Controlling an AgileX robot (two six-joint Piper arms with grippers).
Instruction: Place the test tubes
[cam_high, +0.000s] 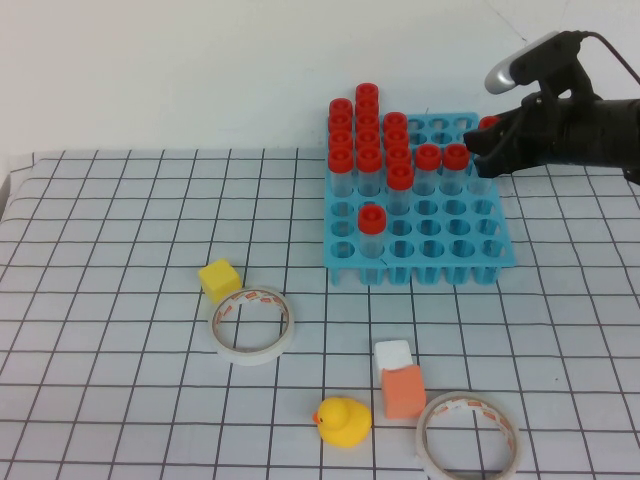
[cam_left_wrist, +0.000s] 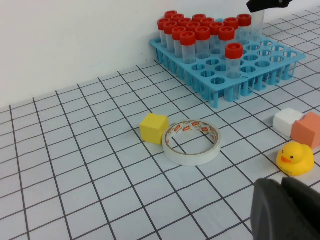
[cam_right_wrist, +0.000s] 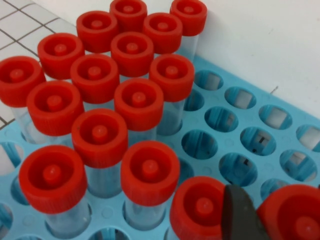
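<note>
Test tubes (cam_high: 368, 140) stand racked on gridded table (cam_high: 120, 250) by white wall (cam_high: 200, 70).

Red-capped tubes (cam_high: 366, 135) crowd far-left of rack (cam_high: 340, 262), lone tube (cam_high: 372, 228) nearer, front holes free

A: High cam?
B: Sat raised on the robot's side, tilted down, far enough back to take in the table (cam_high: 100, 400) and the whole rack (cam_high: 440, 264).
A: Left wrist?
B: Sat low over the table, looked across at rack and wall (cam_left_wrist: 75, 40). It shared tape (cam_left_wrist: 191, 142), cube (cam_left_wrist: 153, 128) and duck (cam_left_wrist: 295, 158) with high.
A: Right wrist?
B: Was very close, angled down on the caps (cam_right_wrist: 99, 137). All three shared the rack.
</note>
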